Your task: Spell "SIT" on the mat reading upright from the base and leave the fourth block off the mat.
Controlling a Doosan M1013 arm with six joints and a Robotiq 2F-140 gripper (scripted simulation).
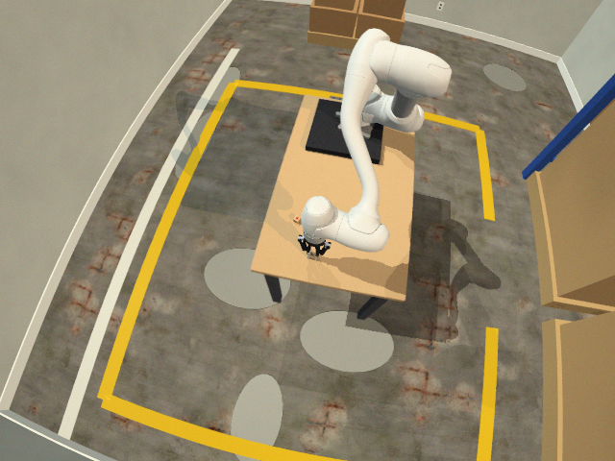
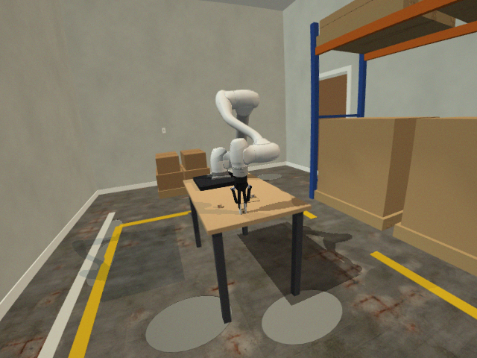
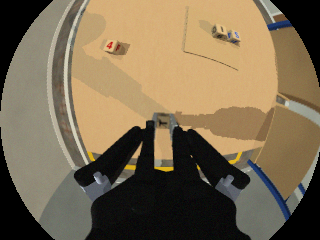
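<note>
My gripper (image 3: pixel 163 119) points down near the front edge of the table and is shut on a small light block (image 3: pixel 162 120); its letter is too small to read. The gripper also shows in the overhead view (image 1: pixel 313 253) and in the side view (image 2: pixel 242 209). The tan mat (image 3: pixel 223 34) lies further in on the table, with two blocks side by side on it, one with a dark letter (image 3: pixel 219 30) and one with a blue letter (image 3: pixel 232 35). A block with a red letter (image 3: pixel 114 46) lies off the mat to the left, and it shows in the overhead view too (image 1: pixel 297 217).
The robot's black base plate (image 1: pixel 343 130) sits at the far end of the table. The table's front edge (image 1: pixel 328 285) is close below the gripper. Cardboard boxes (image 2: pixel 396 169) and a blue rack stand to the right, off the table.
</note>
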